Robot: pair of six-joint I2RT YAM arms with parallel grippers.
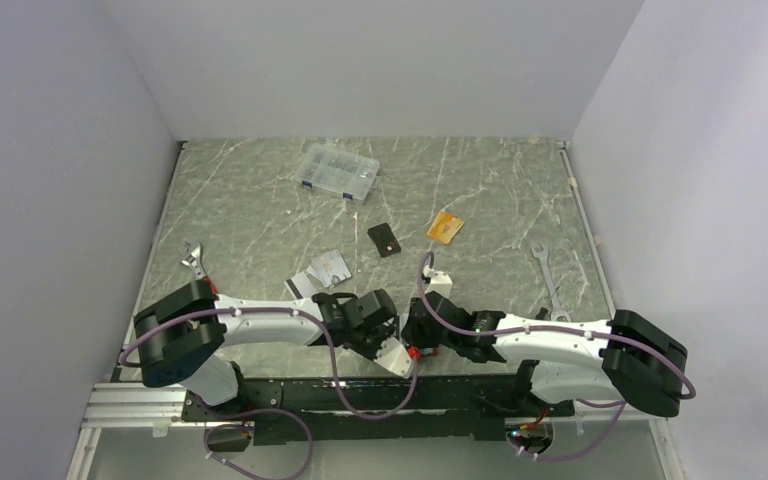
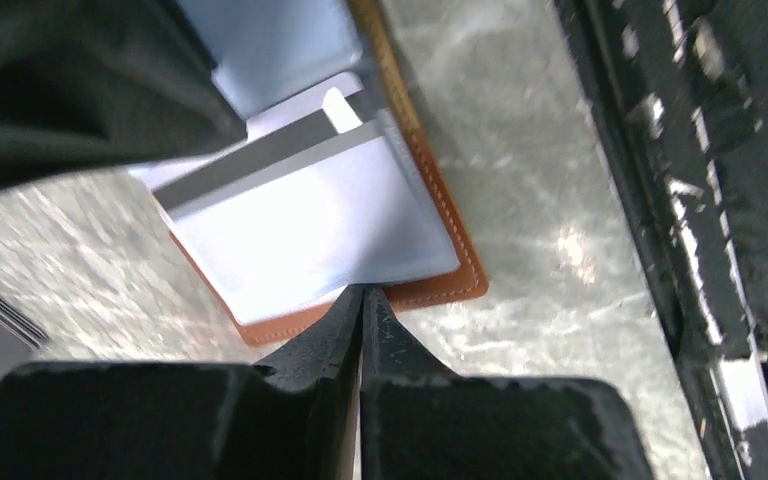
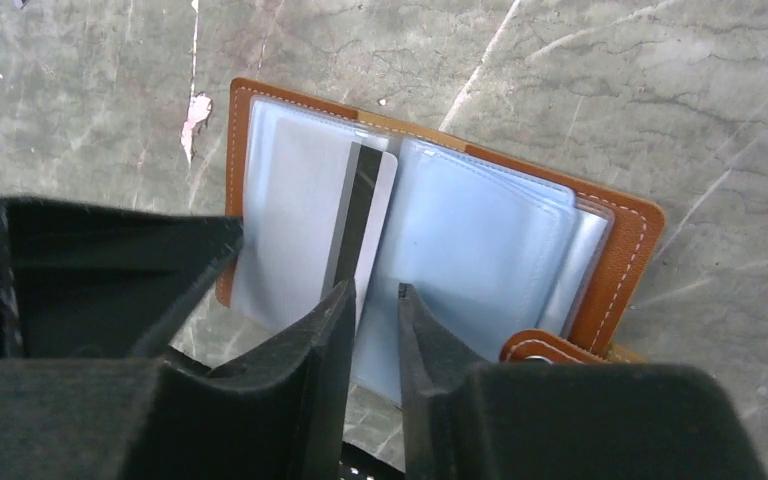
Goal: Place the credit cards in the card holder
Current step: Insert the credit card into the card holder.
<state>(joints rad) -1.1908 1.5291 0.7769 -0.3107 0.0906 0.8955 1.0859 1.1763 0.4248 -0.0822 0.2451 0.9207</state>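
**A:** Where is the brown leather card holder (image 3: 615, 262)?

**B:** It lies open and flat on the grey-green marbled table top (image 1: 500, 190), close to the front edge, where the two arms meet. In the overhead view the wrists cover it. Its clear plastic sleeves face up.

**A:** Is a card in it?

**B:** One silver-grey plastic striped card (image 3: 365, 210) lies on the left stack of sleeves, as the right wrist camera sees it, dark stripe upward. I cannot tell how far it sits inside a pocket.

**A:** And the right gripper (image 3: 375, 292)?

**B:** It hangs over the near end of that card. Its jaws stand a narrow slit apart, and pale plastic shows through the gap. Nothing is clamped between them. I cannot tell whether the tips touch the card.

**A:** The left gripper (image 2: 362, 295)?

**B:** It is closed, with the fingers pressed together and nothing between them. The tips meet at the stitched brown border of the holder and look to be touching it.

**A:** The other cards?

**B:** Loose silver-grey cards (image 1: 318, 272) lie left of centre, just beyond the left wrist. A flat orange card (image 1: 446, 227) sits farther back, right of centre, with a small flat black rectangle (image 1: 384, 239) between them. A clear plastic compartment box (image 1: 338, 172) stands at the back. One steel wrench (image 1: 194, 258) lies near the left edge and a second wrench (image 1: 548, 278) near the right.
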